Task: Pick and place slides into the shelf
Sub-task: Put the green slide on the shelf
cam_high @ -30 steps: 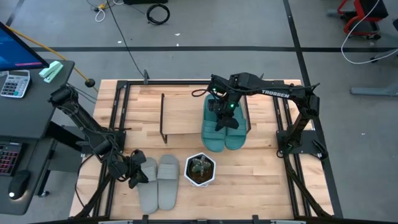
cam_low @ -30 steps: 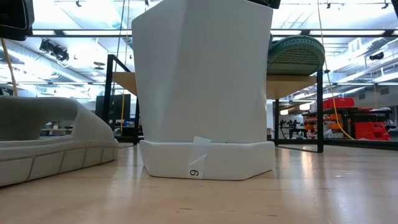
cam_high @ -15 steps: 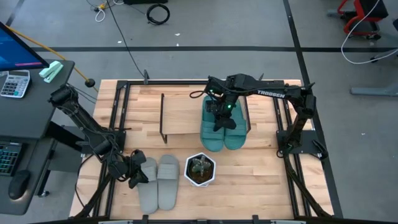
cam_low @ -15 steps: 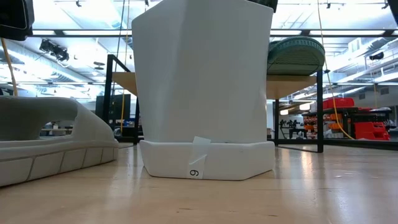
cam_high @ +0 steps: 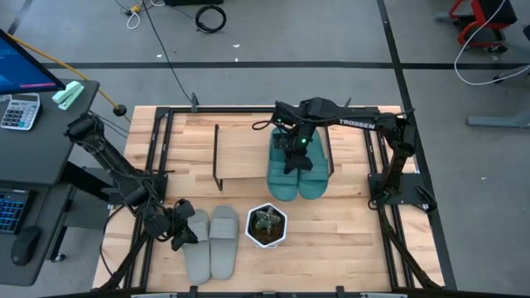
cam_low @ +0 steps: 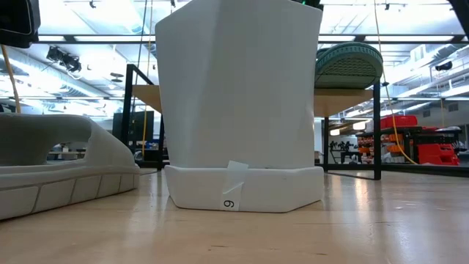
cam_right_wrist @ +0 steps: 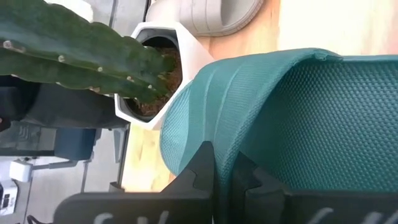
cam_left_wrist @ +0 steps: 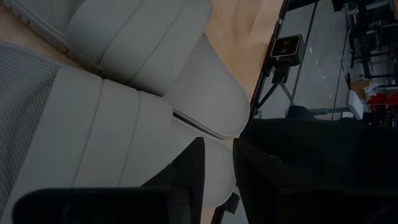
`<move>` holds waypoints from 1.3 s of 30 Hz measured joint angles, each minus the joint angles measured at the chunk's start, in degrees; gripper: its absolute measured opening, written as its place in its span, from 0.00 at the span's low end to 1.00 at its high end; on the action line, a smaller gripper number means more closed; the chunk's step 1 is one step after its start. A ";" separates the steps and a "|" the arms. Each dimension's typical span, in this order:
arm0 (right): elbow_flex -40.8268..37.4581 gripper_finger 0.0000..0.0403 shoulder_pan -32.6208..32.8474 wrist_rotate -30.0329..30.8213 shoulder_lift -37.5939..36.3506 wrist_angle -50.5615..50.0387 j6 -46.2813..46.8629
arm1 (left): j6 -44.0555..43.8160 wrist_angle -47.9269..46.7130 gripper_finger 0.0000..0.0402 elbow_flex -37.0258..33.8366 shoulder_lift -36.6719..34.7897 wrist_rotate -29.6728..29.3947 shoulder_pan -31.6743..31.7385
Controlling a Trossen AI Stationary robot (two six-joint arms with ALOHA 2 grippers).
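Note:
Two teal slides lie side by side on the right part of the shelf, soles on its wooden board; their near ends stick out past its near edge. My right gripper is down on the left teal slide, beside the right one. One teal slide's sole shows in the low view. The grey pair rests on the tabletop at near left. My left gripper waits part open at the left grey slide's side; I cannot tell whether it touches it. My right gripper is shut on the left teal slide at its wide ribbed strap, coming from above. Its own fingers cover the place of contact, so the kind of hold does not show. The slide lies flat on the shelf board.
A white hexagonal pot with a cactus stands between the grey pair and the shelf, and fills the low view. The shelf's left half is bare board. Dark metal frames run along the table's left and right sides.
My right gripper has eased a little toward the table's left above the shelf, staying low on the teal slide.

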 joint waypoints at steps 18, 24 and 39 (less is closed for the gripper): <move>0.00 0.05 -0.07 1.54 0.00 0.86 -0.04 | 0.15 -0.08 0.21 0.00 0.00 0.00 0.00; 0.00 0.06 -0.04 2.28 0.00 0.92 0.04 | 0.13 -0.07 0.22 0.00 0.00 0.00 0.00; 0.01 0.20 -0.07 4.38 -0.06 0.96 1.44 | 0.19 -0.08 0.22 0.00 0.00 0.00 0.00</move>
